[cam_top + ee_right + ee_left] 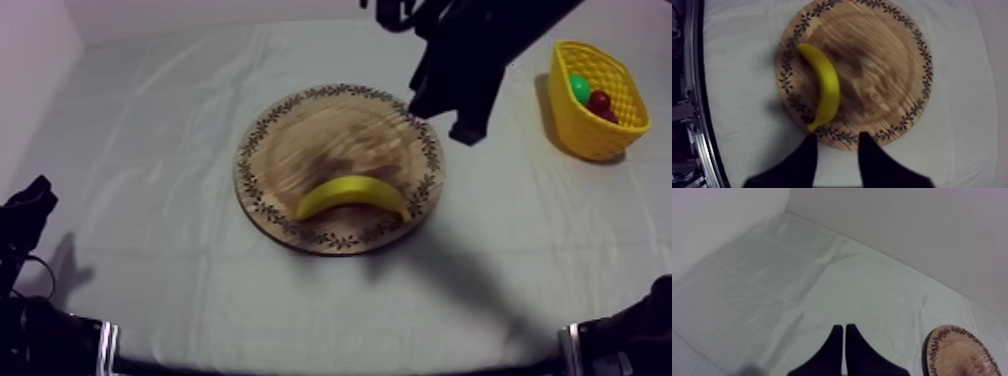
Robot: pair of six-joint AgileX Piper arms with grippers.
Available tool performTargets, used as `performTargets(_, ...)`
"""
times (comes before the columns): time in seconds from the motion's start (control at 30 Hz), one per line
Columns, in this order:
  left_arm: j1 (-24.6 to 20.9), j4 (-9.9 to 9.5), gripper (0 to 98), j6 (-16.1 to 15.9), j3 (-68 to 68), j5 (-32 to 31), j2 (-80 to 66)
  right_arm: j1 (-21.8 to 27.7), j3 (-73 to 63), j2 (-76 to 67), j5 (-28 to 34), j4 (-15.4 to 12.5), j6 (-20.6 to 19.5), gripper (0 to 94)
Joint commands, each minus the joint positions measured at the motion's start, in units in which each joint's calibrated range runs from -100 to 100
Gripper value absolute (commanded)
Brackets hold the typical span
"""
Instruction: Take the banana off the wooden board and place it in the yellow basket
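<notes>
The right gripper (837,137) has its two black fingers (803,160) apart, and nothing is between them. In the right wrist view they hang over the patterned rim of the round wooden board (887,65). One fingertip appears just beside the lower end of the banana (824,92), but it is well above the fruit and does not touch it. The banana lies flat on the board, along one side of it, with its curve bulging toward the middle of the board and its lower end reaching onto the pattern. In the top view the right arm (470,50) comes in from the upper right and ends above the far right edge of the board (330,130), while the banana (352,194) lies on the near part of the wood, its two ends pointing toward the near rim. The yellow basket (600,135) stands well apart, at the right side of the grey-white cloth (150,150). Inside it are a small red fruit (600,100) and a green fruit (580,88) whose kind I cannot tell. The left gripper (844,330) has its fingers together as a narrow wedge and holds nothing. It is over bare cloth, with the edge of the board (962,355) near it, and in the top view it (30,205) sits low at the left side.
</notes>
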Motion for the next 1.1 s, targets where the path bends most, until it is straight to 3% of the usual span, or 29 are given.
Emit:
performTargets(0.0,0.0,-0.02,0.1,0.0,0.0,0.0,0.0,-0.2,-0.9,0.8,1.1,0.3,0.0,54.1)
performTargets(0.13,0.0,-0.02,0.1,0.0,0.0,0.0,0.0,-0.7,-2.0,2.8,2.2,1.7,0.0,70.7)
performTargets(0.27,0.0,-0.02,0.1,0.0,0.0,0.0,0.0,-0.8,-1.7,5.3,1.4,2.3,0.5,76.4)
performTargets(0.7,0.0,-0.02,0.1,0.0,0.0,0.0,0.0,-2.1,0.8,18.6,-6.9,3.0,-0.2,76.8)
performTargets(1.07,0.0,-0.02,0.1,0.0,0.0,0.0,0.0,-4.1,-6.8,32.6,-8.9,3.5,-2.6,75.7)
